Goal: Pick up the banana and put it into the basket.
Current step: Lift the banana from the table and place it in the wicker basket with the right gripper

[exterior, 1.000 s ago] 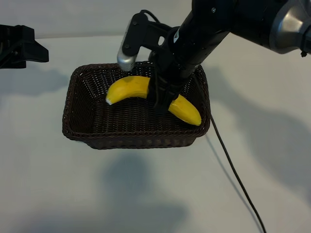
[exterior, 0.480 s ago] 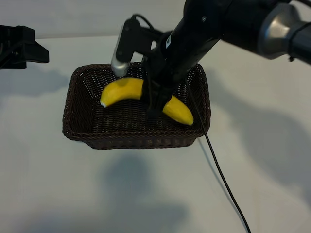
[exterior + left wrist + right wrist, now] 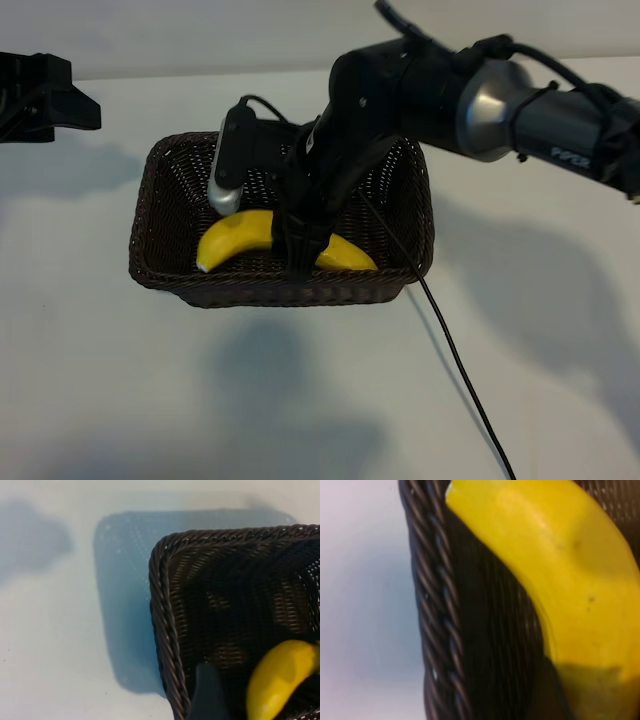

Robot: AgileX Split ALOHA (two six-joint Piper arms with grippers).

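Banana (image 3: pixel 236 237) lies low inside basket (image 3: pixel 150 215), clamped by right pincer (image 3: pixel 300 262); left pincer open.

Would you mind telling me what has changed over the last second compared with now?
The right gripper, still shut on the banana, has come down and toward the basket's near wall, carrying the banana low inside it. Nothing was let go. The basket has not shifted, and the left gripper stays parked at the far left.
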